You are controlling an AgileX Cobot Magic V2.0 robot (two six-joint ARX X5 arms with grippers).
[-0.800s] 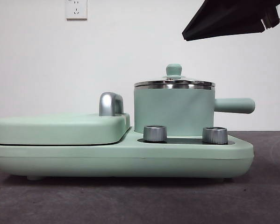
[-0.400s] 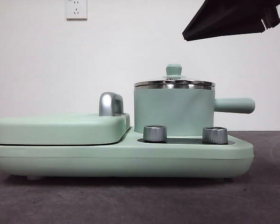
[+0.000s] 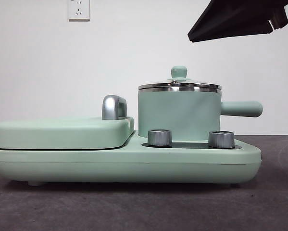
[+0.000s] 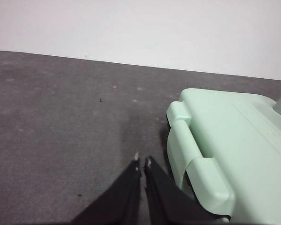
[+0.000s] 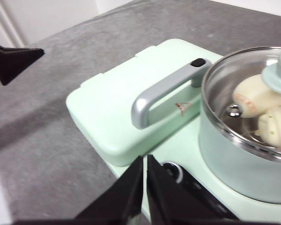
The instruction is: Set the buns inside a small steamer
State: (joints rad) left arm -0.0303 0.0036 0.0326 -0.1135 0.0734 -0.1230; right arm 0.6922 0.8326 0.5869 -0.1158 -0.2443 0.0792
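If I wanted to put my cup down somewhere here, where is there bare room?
The grey table lies bare beside the flat mint-green griddle cover, by the left gripper. A bare strip also runs before the appliance base. The base is crowded: lidded mint-green steamer pot, two steel knobs.

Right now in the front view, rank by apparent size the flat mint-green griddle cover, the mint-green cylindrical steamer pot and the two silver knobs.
1. Flat mint-green griddle cover
2. Mint-green cylindrical steamer pot
3. Two silver knobs: alike, unranked
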